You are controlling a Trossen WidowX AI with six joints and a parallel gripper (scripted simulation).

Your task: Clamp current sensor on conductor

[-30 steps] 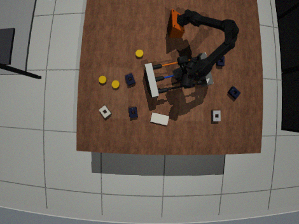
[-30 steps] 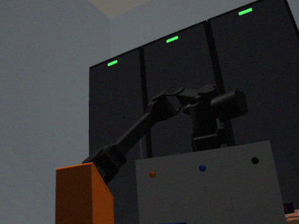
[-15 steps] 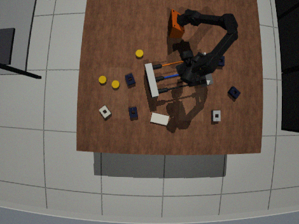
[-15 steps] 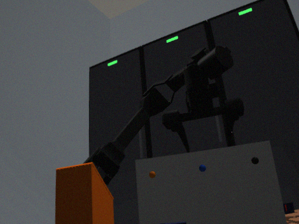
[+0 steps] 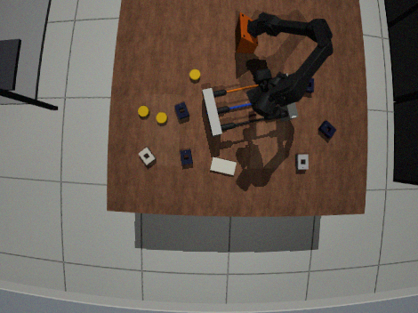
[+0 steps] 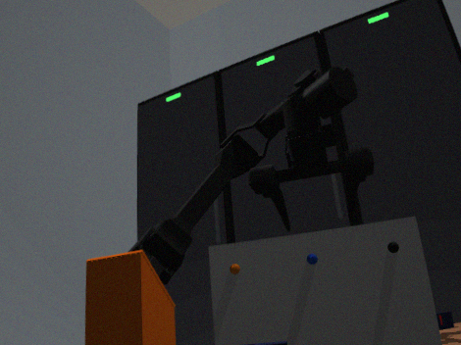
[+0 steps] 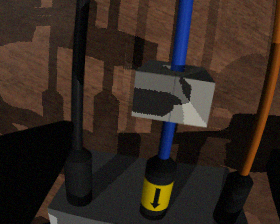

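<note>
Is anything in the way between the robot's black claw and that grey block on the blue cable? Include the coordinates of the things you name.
Nothing visible blocks the open black gripper [image 5: 267, 93] [image 6: 322, 227] [image 7: 175, 147] from the grey block [image 7: 201, 100]; the black cable [image 5: 242, 123] [image 7: 77, 100] and orange cable [image 5: 240, 88] [image 7: 263, 100] run on either side.

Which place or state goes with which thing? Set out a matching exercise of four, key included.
1. Gripper
2. Blue cable
3. Yellow band
4. Orange block

A. Marked with a black arrow
B. Open, above the cables
C. Under the foot of the arm
D. Running through a grey box

Pairs: 1-B, 2-D, 3-A, 4-C.
</note>
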